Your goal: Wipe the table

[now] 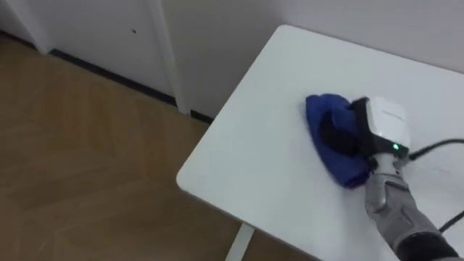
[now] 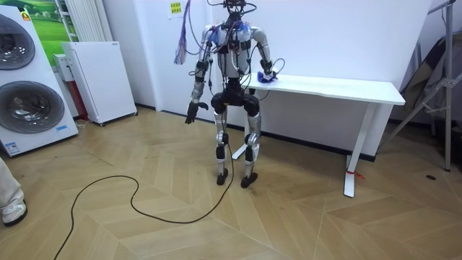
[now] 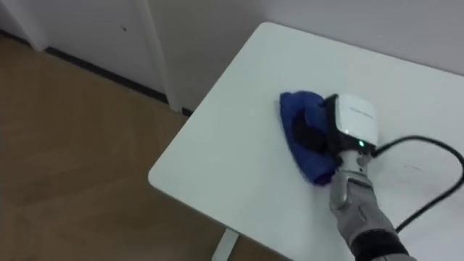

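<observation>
The crumpled blue cloth [image 1: 320, 116] is pressed onto the white rectangular table [image 1: 254, 167], right of centre, by the right hand [image 1: 378, 127] for wiping; its grip cannot be told.

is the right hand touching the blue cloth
Touching. The left eye view shows the right hand resting on top of the blue cloth, with no gap between them.

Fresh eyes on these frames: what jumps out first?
The blue cloth stands out against the white table. It lies near the table's corner, with the robot's right hand resting on top of it. In the room view the robot stands at the table's end on the room view's left, its left hand hanging at its side.
</observation>
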